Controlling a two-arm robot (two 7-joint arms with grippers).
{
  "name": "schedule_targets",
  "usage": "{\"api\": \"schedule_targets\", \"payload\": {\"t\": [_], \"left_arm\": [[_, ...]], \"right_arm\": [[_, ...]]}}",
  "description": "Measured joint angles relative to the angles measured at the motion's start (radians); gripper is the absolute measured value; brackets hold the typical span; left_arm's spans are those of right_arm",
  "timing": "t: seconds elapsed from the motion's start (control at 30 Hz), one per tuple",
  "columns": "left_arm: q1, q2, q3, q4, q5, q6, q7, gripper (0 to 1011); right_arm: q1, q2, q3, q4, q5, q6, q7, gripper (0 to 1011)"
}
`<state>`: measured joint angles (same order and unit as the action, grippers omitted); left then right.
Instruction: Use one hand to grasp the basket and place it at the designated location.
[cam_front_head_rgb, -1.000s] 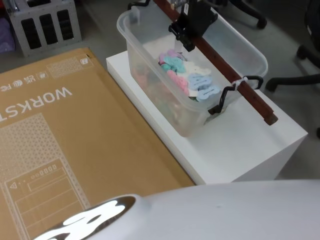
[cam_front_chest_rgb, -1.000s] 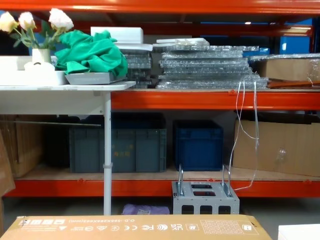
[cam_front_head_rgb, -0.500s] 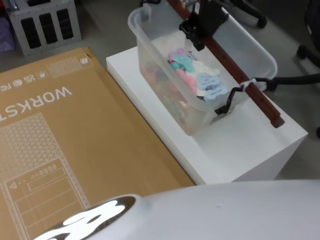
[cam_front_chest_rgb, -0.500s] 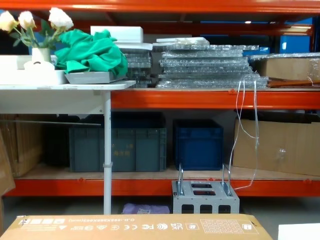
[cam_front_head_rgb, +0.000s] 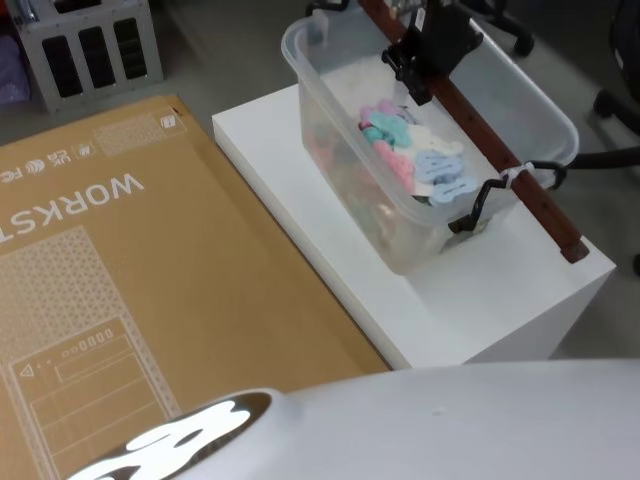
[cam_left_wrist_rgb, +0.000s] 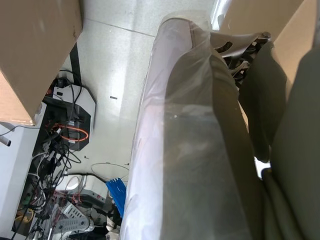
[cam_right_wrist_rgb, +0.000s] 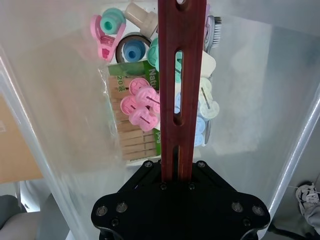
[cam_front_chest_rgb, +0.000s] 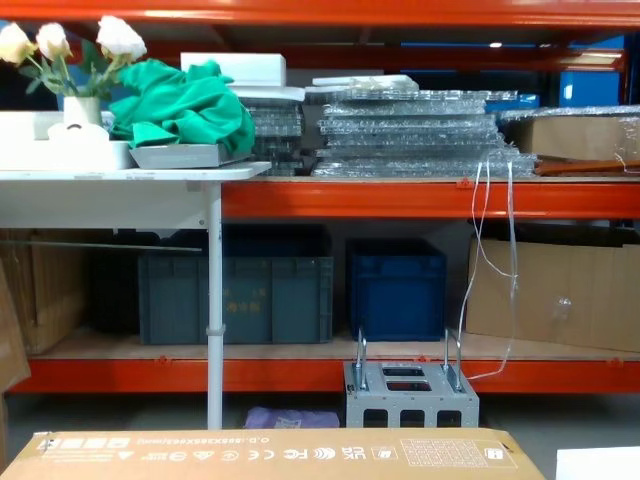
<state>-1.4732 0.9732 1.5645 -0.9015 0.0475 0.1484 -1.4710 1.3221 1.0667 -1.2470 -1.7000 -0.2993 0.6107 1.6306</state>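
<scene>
The basket (cam_front_head_rgb: 300, 48), a translucent whitish bin holding pastel clothespins and small items, is over the right part of the white pedestal (cam_front_head_rgb: 500, 290); I cannot tell whether its base touches. Its dark red-brown handle bar (cam_front_head_rgb: 505, 165) runs diagonally over the rim, tied on with black clips and a white zip tie. My right gripper (cam_front_head_rgb: 425, 58), the hand, is shut on the bar near its far half. In the right wrist view the gripper (cam_right_wrist_rgb: 180, 175) clamps the slotted bar (cam_right_wrist_rgb: 181, 75) above the basket's wall (cam_right_wrist_rgb: 45, 115) and contents.
A large flat cardboard box (cam_front_head_rgb: 130, 280) lies left of the pedestal, its edge in the chest view (cam_front_chest_rgb: 270, 452). A grey perforated metal box (cam_front_head_rgb: 85, 45) stands on the floor beyond it (cam_front_chest_rgb: 410, 400). Office chair bases stand to the right. The left wrist view faces floor cables.
The right gripper has carried the basket to the right across the pedestal, still gripping the handle bar. The chest view is unchanged.
</scene>
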Motion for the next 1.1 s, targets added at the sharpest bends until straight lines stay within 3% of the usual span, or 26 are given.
{"api": "schedule_targets", "payload": {"t": [0.43,0.8,1.1], "left_arm": [[0.0,0.0,0.0,0.0,0.0,0.0,0.0,0],[0.0,0.0,0.0,0.0,0.0,0.0,0.0,0],[0.0,0.0,0.0,0.0,0.0,0.0,0.0,0]], "right_arm": [[-0.032,0.015,0.022,-0.019,-0.012,0.014,0.0,0],[-0.024,-0.009,0.018,0.003,-0.068,-0.009,0.05,0],[-0.029,-0.024,0.021,0.017,-0.088,-0.021,0.066,0]]}}
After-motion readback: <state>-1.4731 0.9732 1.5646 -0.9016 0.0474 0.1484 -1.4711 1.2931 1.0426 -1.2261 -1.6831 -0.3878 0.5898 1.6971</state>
